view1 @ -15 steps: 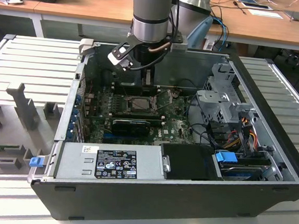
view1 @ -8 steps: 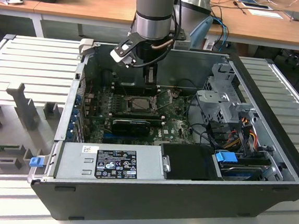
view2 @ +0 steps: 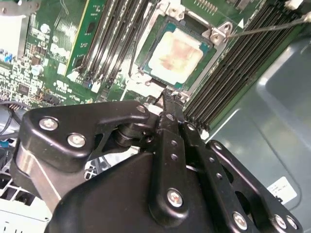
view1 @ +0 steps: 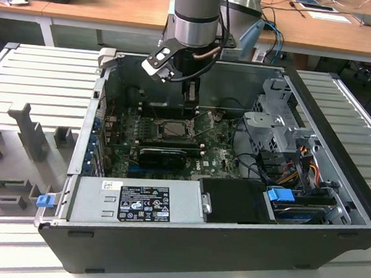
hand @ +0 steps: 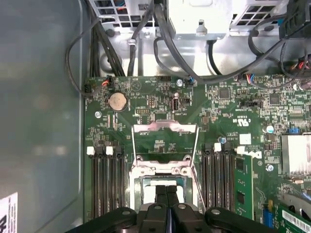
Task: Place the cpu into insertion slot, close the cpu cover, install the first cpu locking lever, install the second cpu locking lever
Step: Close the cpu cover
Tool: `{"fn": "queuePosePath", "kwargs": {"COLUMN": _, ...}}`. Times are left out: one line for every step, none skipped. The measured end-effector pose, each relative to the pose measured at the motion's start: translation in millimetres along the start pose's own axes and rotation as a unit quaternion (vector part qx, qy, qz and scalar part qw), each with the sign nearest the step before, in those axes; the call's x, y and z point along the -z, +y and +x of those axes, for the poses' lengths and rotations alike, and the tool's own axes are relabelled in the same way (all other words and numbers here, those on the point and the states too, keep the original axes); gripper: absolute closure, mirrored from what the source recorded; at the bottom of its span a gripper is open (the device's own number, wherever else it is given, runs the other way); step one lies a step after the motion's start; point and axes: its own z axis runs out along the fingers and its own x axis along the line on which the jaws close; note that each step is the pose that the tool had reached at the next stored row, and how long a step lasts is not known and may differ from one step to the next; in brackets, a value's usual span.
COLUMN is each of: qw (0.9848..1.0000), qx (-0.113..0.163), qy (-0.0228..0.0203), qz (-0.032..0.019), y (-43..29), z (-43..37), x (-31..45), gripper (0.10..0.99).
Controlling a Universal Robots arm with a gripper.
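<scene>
We see the small square silver-topped cpu (view2: 175, 54) already seated in the dark square insertion slot (hand: 145, 190). The thin silver windowed cpu cover (hand: 165, 129) lies flipped open, so closing it seems the step in hand. The black gripper (view2: 168, 101) hovers at the socket's edge, its fingers pressed together and empty. We judge it must catch the cover's rim between the long black memory slots (hand: 104, 179) crowding both sides.

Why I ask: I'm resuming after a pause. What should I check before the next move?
1. cpu seated flat in the insertion slot: ok.
2. cpu cover closed: not ok, it is flipped back open in the first wrist view.
3. locking lever latched: not ok, it juts free.
4. tool empty: ok, shut on nothing.
5. tool at the insertion slot's edge: ok.
</scene>
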Motion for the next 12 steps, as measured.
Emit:
{"fn": "queuePosePath", "kwargs": {"qw": 1.0000, "qx": 0.000, "qy": 0.0000, "qz": 0.0000, "y": 1.7, "z": 0.0, "x": -0.1, "gripper": 0.980}}
{"fn": "queuePosePath", "kwargs": {"qw": 1.0000, "qx": 0.000, "qy": 0.0000, "qz": 0.0001, "y": 4.2, "z": 0.1, "x": -0.3, "gripper": 0.980}}
{"fn": "queuePosePath", "kwargs": {"qw": 1.0000, "qx": 0.000, "qy": 0.0000, "qz": 0.0000, "y": 5.8, "z": 0.1, "x": -0.4, "gripper": 0.980}}
{"fn": "queuePosePath", "kwargs": {"qw": 1.0000, "qx": 0.000, "qy": 0.0000, "qz": 0.0001, "y": 7.1, "z": 0.2, "x": -0.4, "gripper": 0.980}}
{"fn": "queuePosePath", "kwargs": {"qw": 1.0000, "qx": 0.000, "qy": -0.0001, "qz": 0.0001, "y": 7.9, "z": 0.2, "x": 2.1, "gripper": 0.980}}
{"fn": "queuePosePath", "kwargs": {"qw": 1.0000, "qx": 0.000, "qy": -0.0001, "qz": 0.0001, "y": 8.1, "z": 0.3, "x": 4.9, "gripper": 0.980}}
{"fn": "queuePosePath", "kwargs": {"qw": 1.0000, "qx": 0.000, "qy": -0.0001, "qz": 0.0001, "y": 8.3, "z": 0.3, "x": 6.4, "gripper": 0.980}}
{"fn": "queuePosePath", "kwargs": {"qw": 1.0000, "qx": 0.000, "qy": 0.0000, "qz": 0.0001, "y": 8.8, "z": 0.3, "x": 7.1, "gripper": 0.980}}
{"fn": "queuePosePath", "kwargs": {"qw": 1.0000, "qx": 0.000, "qy": 0.0001, "qz": 0.0000, "y": 9.8, "z": 0.4, "x": 7.1, "gripper": 0.980}}
{"fn": "queuePosePath", "kwargs": {"qw": 1.0000, "qx": 0.000, "qy": 0.0001, "qz": 0.0000, "y": 10.7, "z": 0.4, "x": 7.1, "gripper": 0.980}}
{"fn": "queuePosePath", "kwargs": {"qw": 1.0000, "qx": 0.000, "qy": 0.0000, "qz": 0.0002, "y": 13.9, "z": 0.4, "x": 6.9, "gripper": 0.980}}
{"fn": "queuePosePath", "kwargs": {"qw": 1.0000, "qx": 0.000, "qy": 0.0000, "qz": 0.0003, "y": 17.1, "z": 0.4, "x": 6.7, "gripper": 0.980}}
